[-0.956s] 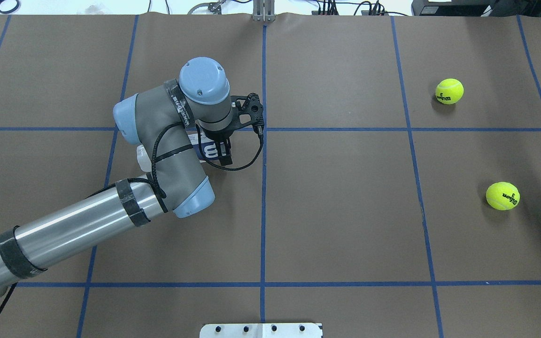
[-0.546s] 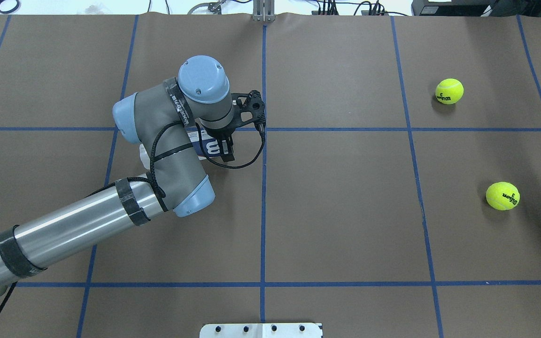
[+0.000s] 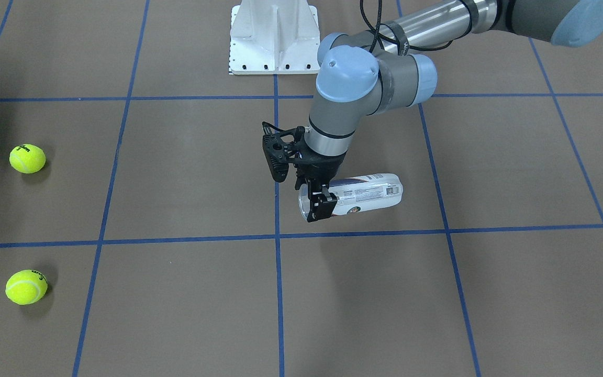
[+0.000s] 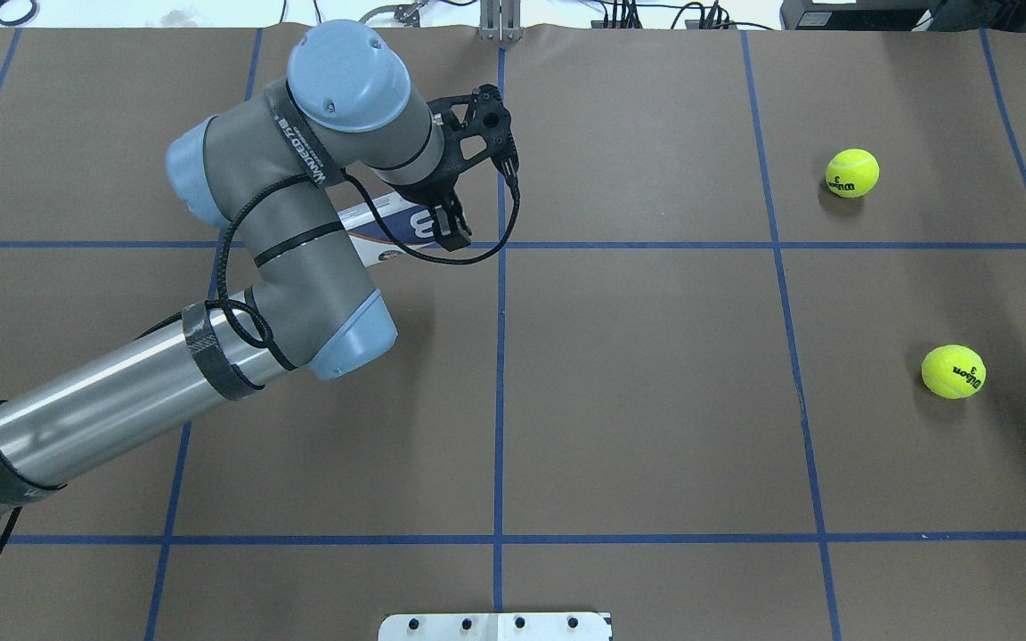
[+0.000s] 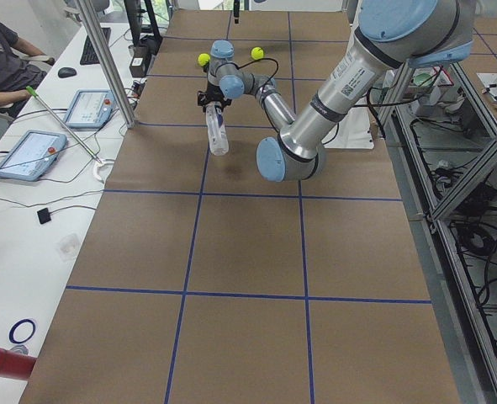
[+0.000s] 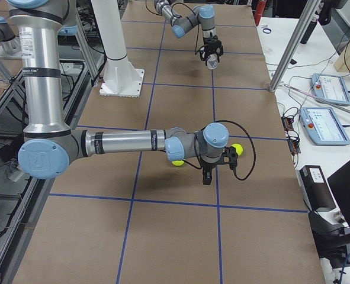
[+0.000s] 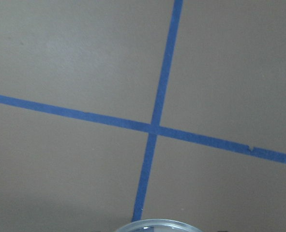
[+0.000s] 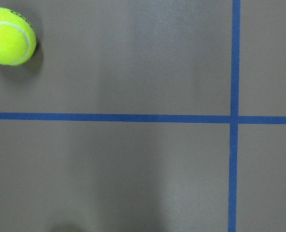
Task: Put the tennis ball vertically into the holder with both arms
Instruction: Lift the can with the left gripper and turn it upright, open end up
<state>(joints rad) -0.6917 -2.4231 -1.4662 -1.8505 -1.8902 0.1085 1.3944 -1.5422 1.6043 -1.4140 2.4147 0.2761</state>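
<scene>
**Wilson on the balls, a W on the tube**

Seen from above, the tennis ball farther from the robot (image 4: 851, 173) carries "Wilson" in black letters with a "3" beside it. The nearer tennis ball (image 4: 953, 371) bears the same brand and number, turned another way. The tube (image 4: 388, 227) shows a big white "W" on the navy part of its label. From the front, its white panel holds rows of fine print and a small round badge, all too small to read. A black strap (image 4: 299, 142) round the left arm (image 4: 290, 267) has white lettering that I cannot make out.
</scene>
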